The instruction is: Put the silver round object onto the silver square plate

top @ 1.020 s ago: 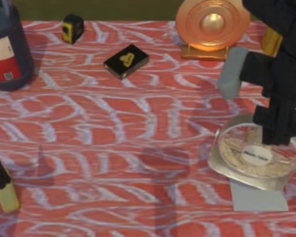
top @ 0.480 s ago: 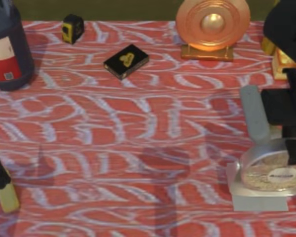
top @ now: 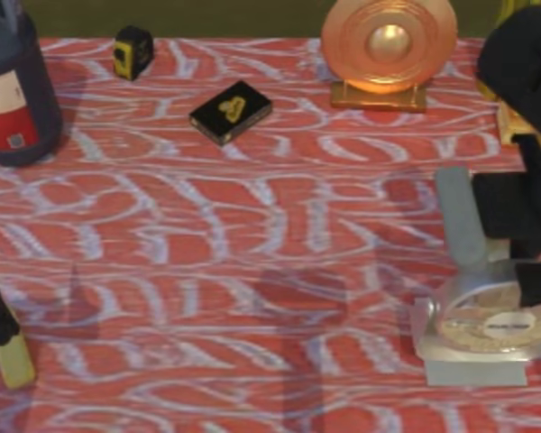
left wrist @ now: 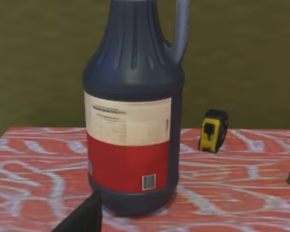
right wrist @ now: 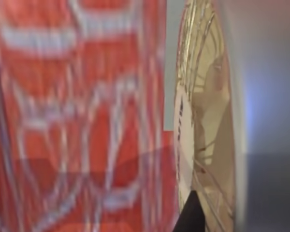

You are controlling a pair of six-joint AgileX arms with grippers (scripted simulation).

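The silver round object [top: 487,320] lies face-up with its cream-speckled face over the silver square plate [top: 473,368] at the table's near right. The blocky grey part of my right arm points toward the far side. My right gripper [top: 536,289] comes in from the right edge and is shut on the disc's rim. The right wrist view shows the disc [right wrist: 203,121] edge-on and very close, with one dark fingertip [right wrist: 191,215] against it and the plate [right wrist: 173,63] behind. My left gripper [top: 0,325] is parked open at the left edge.
A dark blue jug [top: 13,90] stands at the far left, with a yellow tape measure [top: 132,51] beside it. A black box [top: 231,112] lies mid-back. The copper disc on its stand [top: 389,41] is at the far right-centre. A yellow object [top: 509,122] sits by the right arm.
My right gripper carried the silver disc rightward and down toward the near edge. In the last half second the disc settled slightly lower over the square plate. The left arm has not moved.
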